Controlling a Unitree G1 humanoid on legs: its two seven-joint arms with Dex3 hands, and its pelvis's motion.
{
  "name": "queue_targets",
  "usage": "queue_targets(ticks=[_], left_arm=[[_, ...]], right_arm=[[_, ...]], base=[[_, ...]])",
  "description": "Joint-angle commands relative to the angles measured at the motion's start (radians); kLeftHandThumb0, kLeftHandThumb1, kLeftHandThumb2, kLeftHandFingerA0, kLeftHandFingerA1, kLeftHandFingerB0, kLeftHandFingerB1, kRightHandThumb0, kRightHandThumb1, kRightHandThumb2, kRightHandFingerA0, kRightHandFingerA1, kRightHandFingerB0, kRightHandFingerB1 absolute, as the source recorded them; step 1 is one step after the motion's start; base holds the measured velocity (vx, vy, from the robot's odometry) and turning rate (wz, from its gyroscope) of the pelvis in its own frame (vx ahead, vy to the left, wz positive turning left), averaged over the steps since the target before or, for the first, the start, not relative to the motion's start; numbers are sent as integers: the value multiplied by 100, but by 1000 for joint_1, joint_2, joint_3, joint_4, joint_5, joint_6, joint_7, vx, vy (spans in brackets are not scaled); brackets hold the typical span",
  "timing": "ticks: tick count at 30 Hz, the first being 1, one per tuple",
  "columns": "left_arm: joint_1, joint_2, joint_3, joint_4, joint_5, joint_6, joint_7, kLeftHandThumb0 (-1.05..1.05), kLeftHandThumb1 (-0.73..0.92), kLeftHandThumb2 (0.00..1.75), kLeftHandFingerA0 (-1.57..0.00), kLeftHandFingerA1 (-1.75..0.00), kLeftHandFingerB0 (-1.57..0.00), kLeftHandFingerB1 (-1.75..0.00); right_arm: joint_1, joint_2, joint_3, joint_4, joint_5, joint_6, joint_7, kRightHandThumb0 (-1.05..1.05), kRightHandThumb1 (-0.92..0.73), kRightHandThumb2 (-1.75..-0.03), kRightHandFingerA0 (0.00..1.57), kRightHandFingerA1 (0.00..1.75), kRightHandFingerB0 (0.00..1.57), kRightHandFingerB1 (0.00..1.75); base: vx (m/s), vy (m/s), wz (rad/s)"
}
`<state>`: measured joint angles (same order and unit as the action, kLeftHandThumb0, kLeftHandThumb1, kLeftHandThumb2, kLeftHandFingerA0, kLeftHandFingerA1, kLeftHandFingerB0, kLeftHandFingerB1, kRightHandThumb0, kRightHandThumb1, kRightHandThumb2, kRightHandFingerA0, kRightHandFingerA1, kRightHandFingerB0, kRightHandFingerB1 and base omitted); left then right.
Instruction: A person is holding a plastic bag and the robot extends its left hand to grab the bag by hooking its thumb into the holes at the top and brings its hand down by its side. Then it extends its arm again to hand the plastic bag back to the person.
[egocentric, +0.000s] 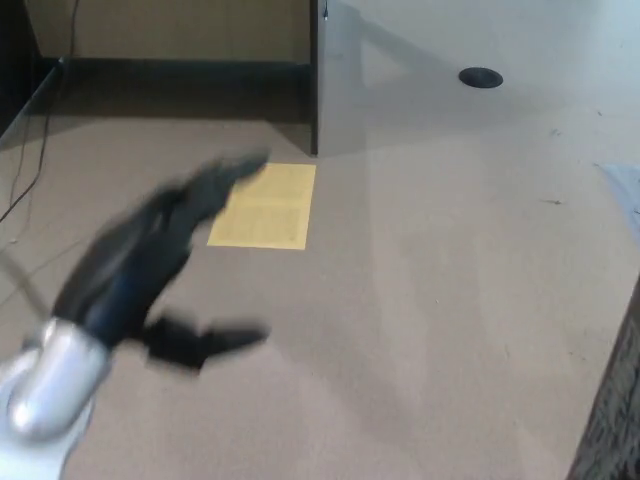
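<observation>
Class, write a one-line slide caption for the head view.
Blurred left hand empty, fingers spread above the floor's yellow sheet; dark bag at frame's right edge.

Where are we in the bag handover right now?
The black left hand is blurred but holds nothing, fingers spread above the grey floor. Only a sliver of the black plastic bag shows at bottom right. Whether this precedes the grab or follows the hand-back is unclear.

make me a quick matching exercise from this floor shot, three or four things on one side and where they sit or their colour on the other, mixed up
Things:
1. left hand
2. yellow paper
3. round dark disc
4. dark bag edge

Descriptions:
A. flat on the floor, near the middle
B. bottom right corner of the picture
C. black, blurred, fingers spread
D. far on the floor, upper right

Pairs: 1-C, 2-A, 3-D, 4-B
</observation>
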<state>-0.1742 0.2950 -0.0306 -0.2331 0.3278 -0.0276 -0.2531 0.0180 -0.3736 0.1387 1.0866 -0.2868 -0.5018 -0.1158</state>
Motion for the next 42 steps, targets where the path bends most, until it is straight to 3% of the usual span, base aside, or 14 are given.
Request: queue_targets(ticks=[1, 2, 3, 10, 11, 12, 21, 22, 29, 37, 38, 39, 40, 42], left_arm=[[457, -57, 158, 327, -134, -538, 203, -53, 45, 54, -21, -30, -19, -28], [466, -54, 161, 370, -125, -562, 214, -53, 45, 54, -21, -30, -19, -28], [476, -41, 163, 470, -92, -597, 260, -28, 26, 85, -7, -51, -6, -49], [449, 10, 152, 800, 8, -614, 422, -27, 26, 86, -11, -53, -10, -50], [447, 14, 150, 818, 13, -618, 430, -27, 26, 86, -11, -53, -10, -50], [443, 21, 143, 855, 28, -624, 453, -56, 50, 55, -27, -32, -25, -29], [368, 64, 98, 1122, 34, -615, 483, -55, 50, 55, -31, -33, -27, -29], [359, 66, 100, 1130, 16, -601, 451, -62, 43, 74, -27, -43, -21, -39], [311, 81, 73, 1211, 2, -608, 412, -54, 54, 56, -34, -36, -29, -30], [270, 91, 37, 1293, 1, -637, 437, -54, 54, 56, -34, -35, -32, -31], [266, 92, 36, 1302, -7, -648, 433, -55, 40, 78, -31, -50, -20, -42], [264, 92, 35, 1307, -10, -653, 432, -55, 40, 78, -31, -50, -20, -42], [264, 94, 27, 1312, -3, -660, 438, -56, 54, 56, -35, -34, -32, -30], [261, 96, 22, 1321, -5, -668, 439, -53, 54, 56, -35, -34, -32, -31]], right_arm=[[-12, -25, -18, -14, 7, 13, -4, -29, -69, -61, 78, 50, 60, 43], [-11, -24, -18, -18, 8, 20, -2, -29, -69, -61, 78, 50, 60, 43], [-14, -26, -14, -15, 1, 23, -7, -30, -69, -61, 79, 51, 60, 43], [-25, -20, -20, 5, 9, 13, -8, -30, -68, -61, 78, 51, 61, 44], [-24, -20, -19, 6, 9, 11, -9, -30, -68, -61, 78, 51, 61, 44], [-24, -19, -18, 7, 8, 12, -11, -29, -68, -61, 80, 52, 61, 44], [-37, -11, -21, 16, 14, 13, -6, -30, -68, -61, 80, 54, 63, 45], [-37, -12, -19, 17, 8, 10, -18, -29, -67, -60, 82, 54, 64, 45], [-43, -11, -18, 22, 8, 16, -13, -31, -69, -61, 79, 52, 61, 44], [-50, -12, -16, 25, 0, 19, -17, -31, -69, -61, 81, 53, 63, 45], [-54, -9, -15, 32, -2, 21, -21, -30, -68, -61, 82, 53, 64, 45], [-56, -8, -15, 36, -2, 21, -23, -30, -68, -61, 82, 53, 64, 45], [-50, -14, -10, 32, -9, 15, -27, -30, -69, -61, 81, 53, 63, 45], [-50, -14, -9, 34, -10, 10, -27, -30, -69, -61, 81, 53, 63, 45]], base=[[0, 0, 0], [0, 0, 0], [0, 0, 0], [0, 0, 0], [0, 0, 0], [0, 0, 0], [0, 0, 0], [0, 0, 0], [0, 0, 0], [0, 0, 0], [0, 0, 0], [0, 0, 0], [0, 0, 0], [0, 0, 0]])
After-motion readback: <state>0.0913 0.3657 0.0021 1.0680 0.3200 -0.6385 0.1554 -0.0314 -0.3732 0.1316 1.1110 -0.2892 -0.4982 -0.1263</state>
